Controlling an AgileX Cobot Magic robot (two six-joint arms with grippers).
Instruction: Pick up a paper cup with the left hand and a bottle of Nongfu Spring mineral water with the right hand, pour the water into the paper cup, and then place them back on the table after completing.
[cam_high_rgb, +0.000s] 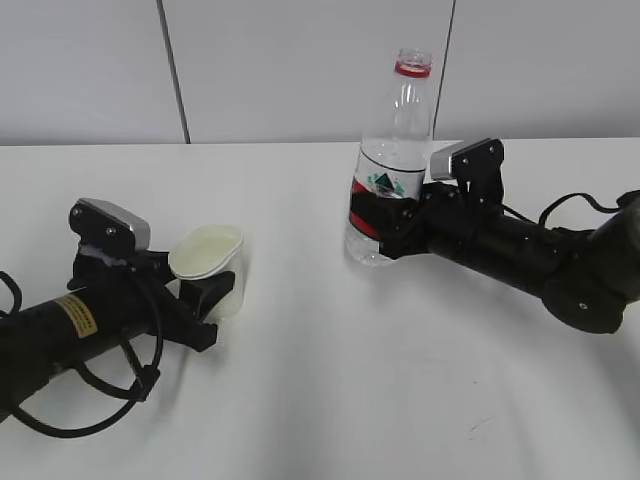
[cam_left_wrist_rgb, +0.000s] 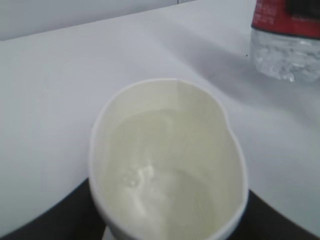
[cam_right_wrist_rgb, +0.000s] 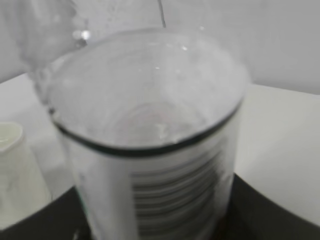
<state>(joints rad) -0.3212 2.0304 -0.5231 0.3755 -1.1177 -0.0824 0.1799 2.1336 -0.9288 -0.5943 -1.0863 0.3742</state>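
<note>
The white paper cup (cam_high_rgb: 209, 258) stands upright at the left of the table (cam_high_rgb: 330, 400), its rim squeezed oval. My left gripper (cam_high_rgb: 205, 287) is shut on its sides. In the left wrist view the cup (cam_left_wrist_rgb: 167, 170) holds clear water (cam_left_wrist_rgb: 150, 185) with small bubbles, and my left gripper (cam_left_wrist_rgb: 165, 235) shows only as dark fingers (cam_left_wrist_rgb: 45, 220) at either side. The clear bottle (cam_high_rgb: 392, 160) has a red-and-white label and no cap, and is held nearly upright above the table, right of centre. My right gripper (cam_high_rgb: 385, 222) is shut on its lower body. In the right wrist view the bottle (cam_right_wrist_rgb: 150, 130) fills the space between my right gripper's (cam_right_wrist_rgb: 155, 225) fingers (cam_right_wrist_rgb: 270, 210).
A plain white wall (cam_high_rgb: 300, 60) rises behind the table's far edge. The cup shows at the left edge of the right wrist view (cam_right_wrist_rgb: 15, 165) and the bottle's base at the top right of the left wrist view (cam_left_wrist_rgb: 285, 55). Black cables (cam_high_rgb: 100, 400) loop beside the left arm.
</note>
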